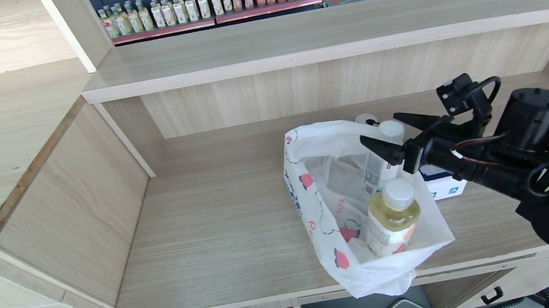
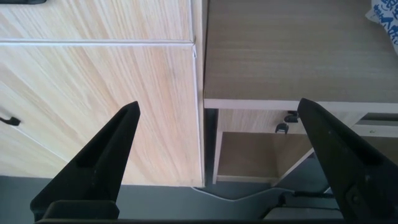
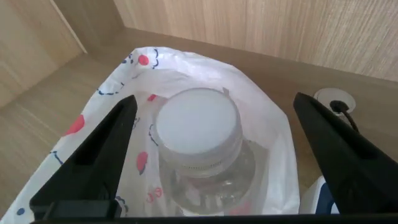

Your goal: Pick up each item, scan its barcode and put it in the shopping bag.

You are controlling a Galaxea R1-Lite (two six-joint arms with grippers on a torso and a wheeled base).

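You have a light wood-grain counter top (image 1: 220, 228), walled at the back and both sides. A white plastic shopping bag (image 1: 313, 225) with red and blue prints sits at its 4 o'clock, sagging over the front edge. A white-and-blue barcode scanner (image 1: 445, 186) lies just beside the bag at the bag's 3 o'clock. A round white cable grommet (image 1: 365, 118) sits at the bag's 12 o'clock.

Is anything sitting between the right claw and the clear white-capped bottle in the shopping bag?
Nothing visible. The right claw is open above the clear bottle, one finger to each side of its white cap. The shopping bag lies open around it, not across it, and the yellow drink bottle stands nearer the counter's front edge.
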